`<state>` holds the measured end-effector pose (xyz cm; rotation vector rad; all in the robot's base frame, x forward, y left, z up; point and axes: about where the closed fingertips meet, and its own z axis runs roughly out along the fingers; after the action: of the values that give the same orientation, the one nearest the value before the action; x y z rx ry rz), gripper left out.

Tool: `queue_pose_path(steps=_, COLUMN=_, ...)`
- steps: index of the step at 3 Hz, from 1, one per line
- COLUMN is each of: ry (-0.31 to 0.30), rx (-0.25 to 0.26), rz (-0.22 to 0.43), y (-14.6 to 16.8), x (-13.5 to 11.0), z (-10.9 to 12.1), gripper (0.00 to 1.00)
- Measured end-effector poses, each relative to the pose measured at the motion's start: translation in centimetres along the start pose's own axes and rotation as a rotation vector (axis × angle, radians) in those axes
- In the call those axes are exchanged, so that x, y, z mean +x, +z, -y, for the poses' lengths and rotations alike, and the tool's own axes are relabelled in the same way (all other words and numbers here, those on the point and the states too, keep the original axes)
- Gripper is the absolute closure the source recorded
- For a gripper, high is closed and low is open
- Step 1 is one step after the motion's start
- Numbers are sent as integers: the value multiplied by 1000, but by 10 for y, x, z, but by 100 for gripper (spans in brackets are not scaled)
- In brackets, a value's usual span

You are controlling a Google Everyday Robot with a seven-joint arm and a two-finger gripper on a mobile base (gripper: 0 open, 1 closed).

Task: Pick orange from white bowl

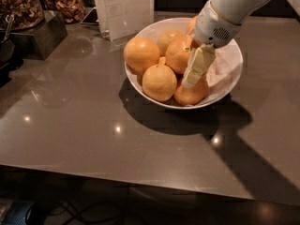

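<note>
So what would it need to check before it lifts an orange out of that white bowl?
1. Tool down in the white bowl, by the front right orange: ok.
2. Firm hold on that orange: cannot tell.
3. Bowl upright, flat on the table: ok.
4. Room around that orange: not ok, the other oranges sit packed close.
5. Paper sign behind the bowl, away from the tool: ok.

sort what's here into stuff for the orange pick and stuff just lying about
Job: white bowl; gripper, down inside it among the fruit; orange beside the gripper.
Lying about: other oranges; nut containers; upright card.
</note>
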<state>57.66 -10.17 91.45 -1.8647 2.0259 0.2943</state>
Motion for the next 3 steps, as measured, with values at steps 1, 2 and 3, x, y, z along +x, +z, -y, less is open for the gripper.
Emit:
queue_pose_path(steps=1, ry=0, rx=-2, rz=1, y=-2, x=-2, z=1, gripper=22)
queue_pose_path(steps=2, ry=0, rx=-8, rz=5, y=-1, x=-5, z=4, gripper=20)
queue_pose_path(steps=3, ry=1, rx=-12, rz=12, y=-1, x=-9, z=6, gripper=23)
